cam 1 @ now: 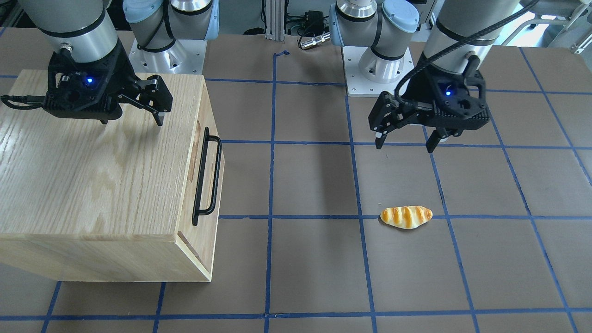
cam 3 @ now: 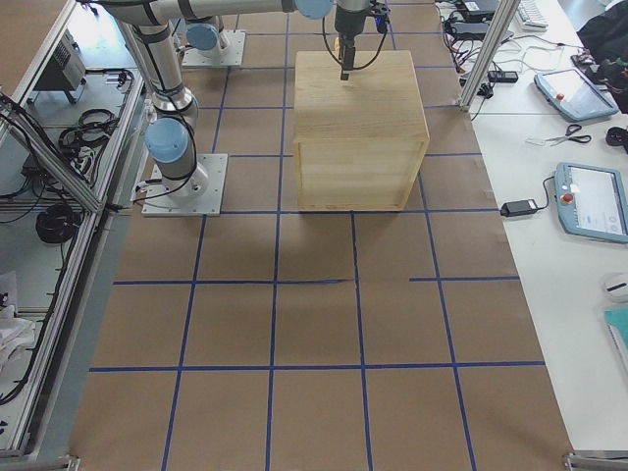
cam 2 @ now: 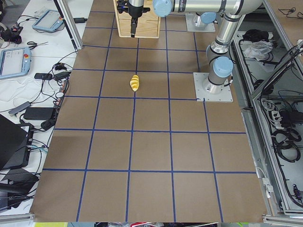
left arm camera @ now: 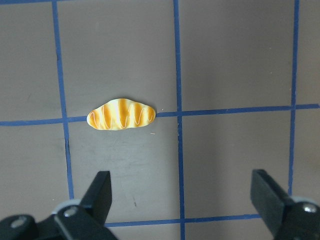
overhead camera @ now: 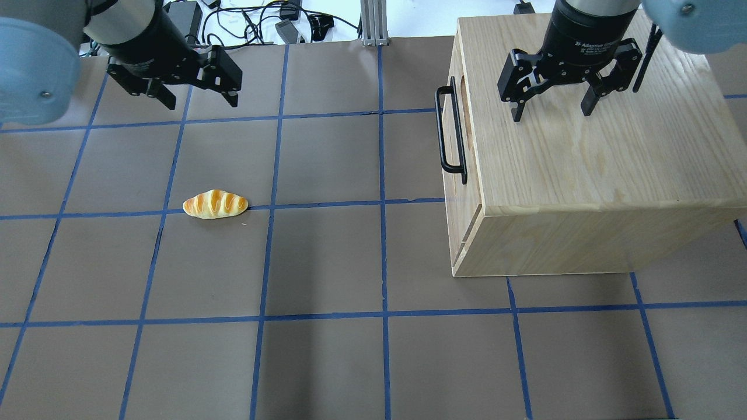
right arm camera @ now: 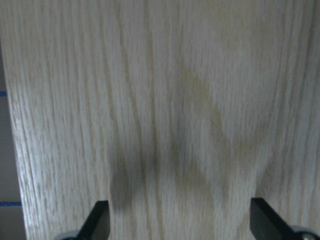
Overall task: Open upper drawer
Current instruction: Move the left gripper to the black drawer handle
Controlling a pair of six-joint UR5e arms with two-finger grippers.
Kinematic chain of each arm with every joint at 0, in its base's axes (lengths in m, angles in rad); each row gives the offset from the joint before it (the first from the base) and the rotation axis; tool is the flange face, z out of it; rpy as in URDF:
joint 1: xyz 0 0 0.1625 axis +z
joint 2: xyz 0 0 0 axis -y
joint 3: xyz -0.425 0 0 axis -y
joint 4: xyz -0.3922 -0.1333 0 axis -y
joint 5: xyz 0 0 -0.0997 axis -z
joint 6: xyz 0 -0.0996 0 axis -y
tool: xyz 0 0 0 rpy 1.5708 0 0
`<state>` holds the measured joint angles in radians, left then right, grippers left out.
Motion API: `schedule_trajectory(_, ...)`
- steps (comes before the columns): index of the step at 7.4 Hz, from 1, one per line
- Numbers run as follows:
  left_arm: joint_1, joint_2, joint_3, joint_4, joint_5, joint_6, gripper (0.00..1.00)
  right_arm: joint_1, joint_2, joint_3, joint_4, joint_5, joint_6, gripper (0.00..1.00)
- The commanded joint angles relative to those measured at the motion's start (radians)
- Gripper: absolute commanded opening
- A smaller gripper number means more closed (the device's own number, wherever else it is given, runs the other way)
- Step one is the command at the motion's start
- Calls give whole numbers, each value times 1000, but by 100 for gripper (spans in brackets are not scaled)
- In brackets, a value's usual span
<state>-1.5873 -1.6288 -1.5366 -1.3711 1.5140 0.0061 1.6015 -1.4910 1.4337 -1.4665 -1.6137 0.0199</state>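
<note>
Seen from the overhead camera, the big wooden cabinet [overhead camera: 583,163] sits on the brown table [overhead camera: 327,262] at about 2 o'clock. Its front looks toward 9 o'clock. The upper drawer [overhead camera: 470,192] is on that front, right under the cabinet top. It is shut, with its panel flat against the box. Its long black handle [overhead camera: 442,131] sticks out toward 9 o'clock, and nothing touches it.

The right gripper [overhead camera: 551,115] hangs over the top of the cabinet, toward the back. Its two fingers point down and are spread wide apart, with nothing between them. The handle is at 9 o'clock from this gripper, a little way off and lower down.

The left gripper [overhead camera: 203,106] hangs over the bare table at about 10 o'clock. Its fingers are wide apart too, and they hold nothing.

A small striped bread roll [overhead camera: 216,204] lies on the table at 9 o'clock, on a blue tape line. It is at 6 o'clock from the left gripper and well apart from the cabinet.
</note>
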Motion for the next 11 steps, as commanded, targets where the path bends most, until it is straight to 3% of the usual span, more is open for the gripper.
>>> schedule_trajectory(1,-95,-42,6,87,-70,-150,100,0,0,-1,0,0,-1,100)
schedule_trajectory(4,-184,-110,3,229,-187,-254,100,-2,0,-1,0,0,0,100)
schedule_trajectory(7,-267,-178,4,303,-202,-419,100,0,0,-1,0,0,-1,100)
schedule_trajectory(11,-356,-224,7,303,-199,-623,100,-2,0,-1,0,0,-1,100)
